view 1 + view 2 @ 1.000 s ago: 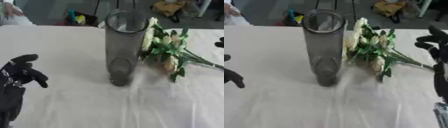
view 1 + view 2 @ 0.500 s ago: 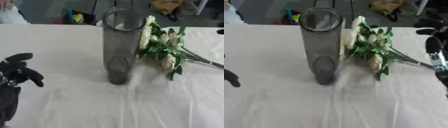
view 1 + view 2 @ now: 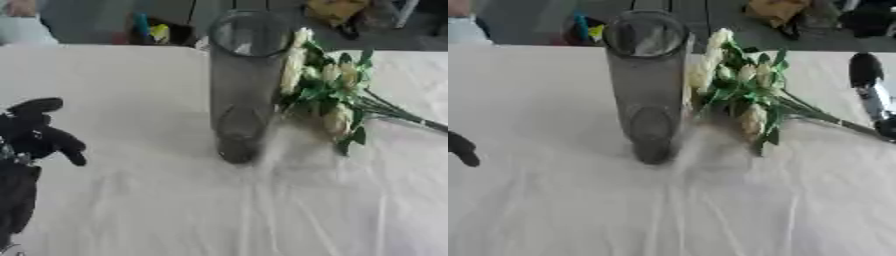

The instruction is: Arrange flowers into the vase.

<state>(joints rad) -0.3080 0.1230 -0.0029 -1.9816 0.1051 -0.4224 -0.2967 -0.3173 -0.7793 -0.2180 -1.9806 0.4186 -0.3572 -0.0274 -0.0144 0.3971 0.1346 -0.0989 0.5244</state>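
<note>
Soft, even, rather bright overhead light; no hard glare. Blurred and smeared throughout. Only faint shadow beside the tall smoky-grey glass cylinder vase on the white cloth-covered table. Washed-out cream flowers with green leaves. Darker, dim and indistinct beyond the far edge.

White-clothed table, upright glass vase, flowers lying beside
</note>
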